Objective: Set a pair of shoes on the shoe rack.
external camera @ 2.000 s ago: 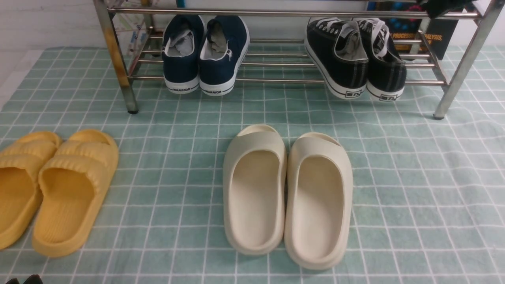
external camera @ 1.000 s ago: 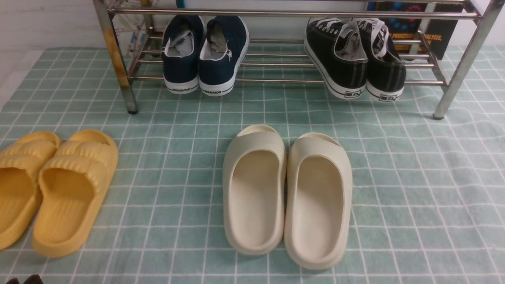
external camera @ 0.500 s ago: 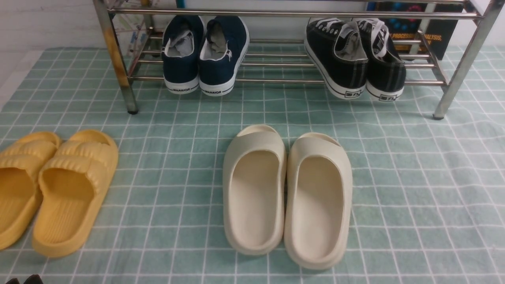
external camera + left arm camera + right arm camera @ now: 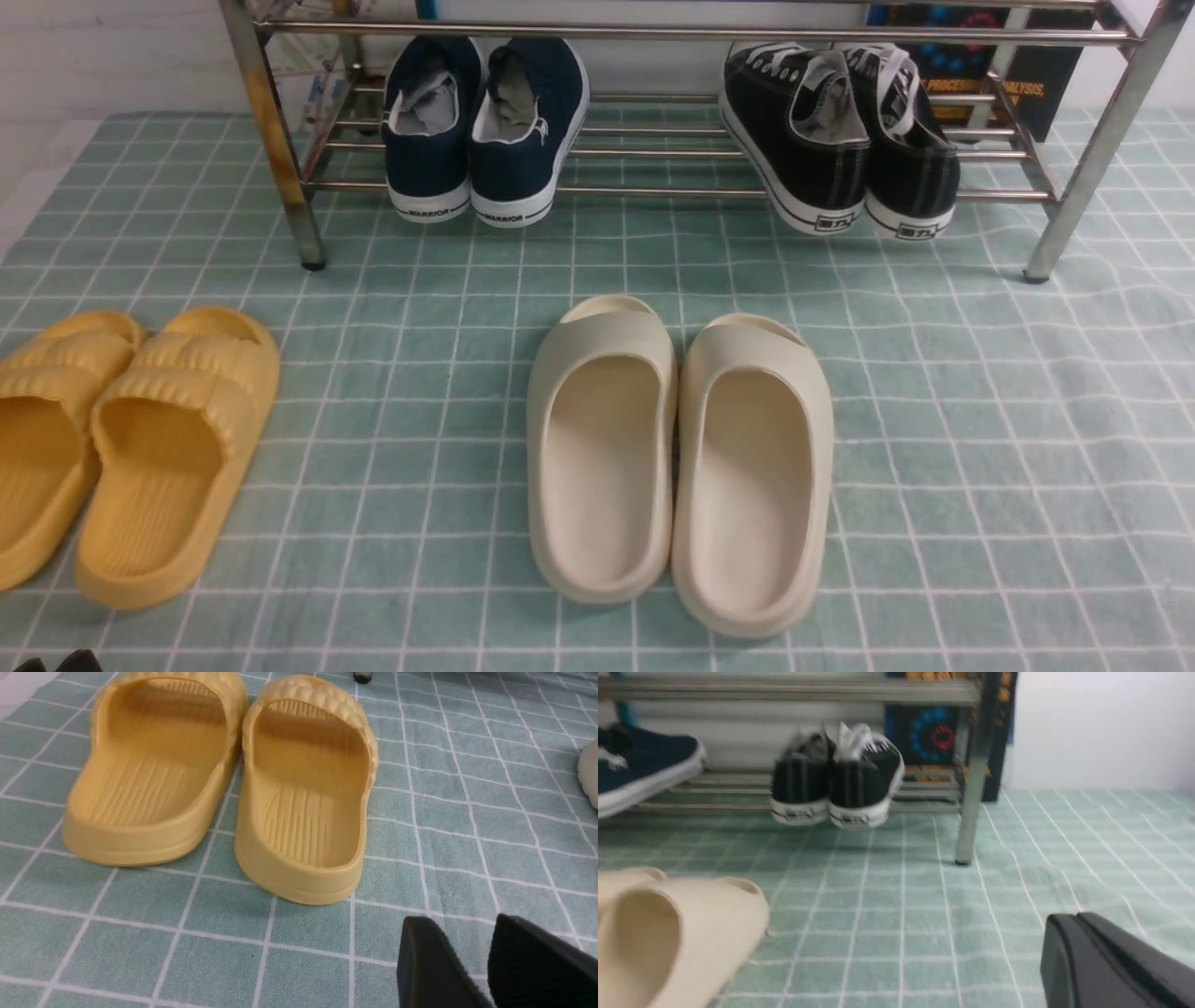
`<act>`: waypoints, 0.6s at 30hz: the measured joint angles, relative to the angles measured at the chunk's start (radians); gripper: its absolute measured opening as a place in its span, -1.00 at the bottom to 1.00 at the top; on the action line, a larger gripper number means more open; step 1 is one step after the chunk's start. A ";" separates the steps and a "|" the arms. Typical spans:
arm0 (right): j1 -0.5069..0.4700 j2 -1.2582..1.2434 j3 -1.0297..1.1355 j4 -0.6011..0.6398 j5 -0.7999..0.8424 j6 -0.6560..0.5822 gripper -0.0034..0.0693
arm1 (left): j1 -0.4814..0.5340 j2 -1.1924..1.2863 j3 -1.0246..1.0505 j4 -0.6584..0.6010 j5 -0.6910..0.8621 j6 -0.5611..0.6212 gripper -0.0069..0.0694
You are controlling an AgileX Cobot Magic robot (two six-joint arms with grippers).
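- Black sneakers (image 4: 840, 140) are sitting as a pair on the lower bars of the shoe rack (image 4: 1102, 140), toward its right-hand leg, heels overhanging the front bar and toes pointing in. Reads as the placed state: toes-in is how a pair gets pushed onto a rack from the robot's side.
- They are leaning slightly, touching each other; the right one's heel is hanging slightly lower past the front bar. Judging they are resting stably, but that overhang is the only slip risk I'm seeing.
- Navy slip-ons (image 4: 485, 131) are sitting on the same shelf, toward the rack's left leg, well apart from the black pair.
- Cream slides (image 4: 681, 457) are lying side by side on the checked cloth (image 4: 980, 467) in front of the rack, roughly mid-span; yellow slides (image 4: 121, 448) are lying in front of the rack too, out beyond its left leg. Neither is a task item, so leaving them.
- Right gripper (image 4: 1092, 956) is hanging low over the cloth, in front of the rack's right leg, well apart from the black pair; jaws are pressed together, holding nothing.
- Left gripper (image 4: 486, 966) is parked just beside the yellow slides, far from the rack; fingers are standing apart, nothing between them.
- Judging the task as done.
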 joint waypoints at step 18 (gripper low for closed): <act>-0.070 0.000 0.088 -0.101 0.108 0.099 -0.92 | 0.000 0.000 0.000 0.000 0.000 0.000 -0.25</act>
